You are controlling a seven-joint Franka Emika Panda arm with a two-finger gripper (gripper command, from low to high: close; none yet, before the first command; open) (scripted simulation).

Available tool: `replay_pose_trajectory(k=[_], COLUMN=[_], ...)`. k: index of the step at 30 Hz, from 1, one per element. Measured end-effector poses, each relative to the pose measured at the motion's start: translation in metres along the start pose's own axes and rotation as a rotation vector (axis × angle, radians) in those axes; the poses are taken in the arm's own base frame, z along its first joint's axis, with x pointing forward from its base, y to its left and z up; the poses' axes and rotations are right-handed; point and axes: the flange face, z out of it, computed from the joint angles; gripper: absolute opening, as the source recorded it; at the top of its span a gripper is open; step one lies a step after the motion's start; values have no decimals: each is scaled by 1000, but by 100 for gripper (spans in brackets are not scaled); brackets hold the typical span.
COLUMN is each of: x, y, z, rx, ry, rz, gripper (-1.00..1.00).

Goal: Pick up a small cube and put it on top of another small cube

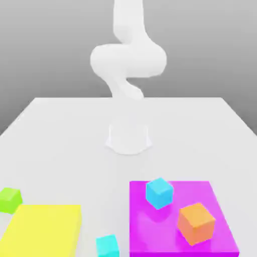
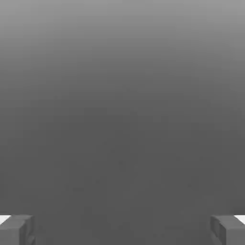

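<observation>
Backdrop: plain grey wall, lighter near the top, behind a white table (image 1: pixel 65 130) that spreads across the exterior view.
Table surface: smooth, matte white, far edge straight; near part carries two flat coloured slabs and loose cubes.
Arm: white robot arm (image 1: pixel 128 60) rises from a round base (image 1: pixel 128 138) at mid-table and curls up out of the exterior view.
Gripper: gripper (image 2: pixel 122 229) seen from the hand view, two grey fingertips (image 2: pixel 16 229) set far apart at the frame's two corners, nothing between them; jaws spread wide, empty, grey background beyond.
Magenta slab: magenta slab (image 1: pixel 150 236) lies flat at the exterior view's right, near edge of table.
On magenta slab: sky-blue cube (image 1: pixel 159 193) near its far edge, slightly turned; orange cube (image 1: pixel 196 223), larger, just beside it toward the exterior view's right and nearer the camera. The two are apart.
Yellow slab: yellow slab (image 1: pixel 42 231) lies flat at the exterior view's left; top bare.
Turquoise cube: turquoise cube (image 1: pixel 107 246) sits on the bare table between the two slabs, at the near edge, touching neither.
Lime-green cube: lime-green cube (image 1: pixel 10 199) on the table just beyond the yellow slab's far left corner.
</observation>
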Motion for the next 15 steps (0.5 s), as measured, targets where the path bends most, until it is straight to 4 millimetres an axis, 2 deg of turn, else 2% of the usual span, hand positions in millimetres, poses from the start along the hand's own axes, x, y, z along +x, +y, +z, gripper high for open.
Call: replay_pose_trajectory(k=[7,11,15], x=[-1,-11,-27], y=[19,43,74], z=[134,206,273], rx=[-164,-269,-382], ry=[-96,-127,-141], rz=[301,469,633], gripper=[0,0,0])
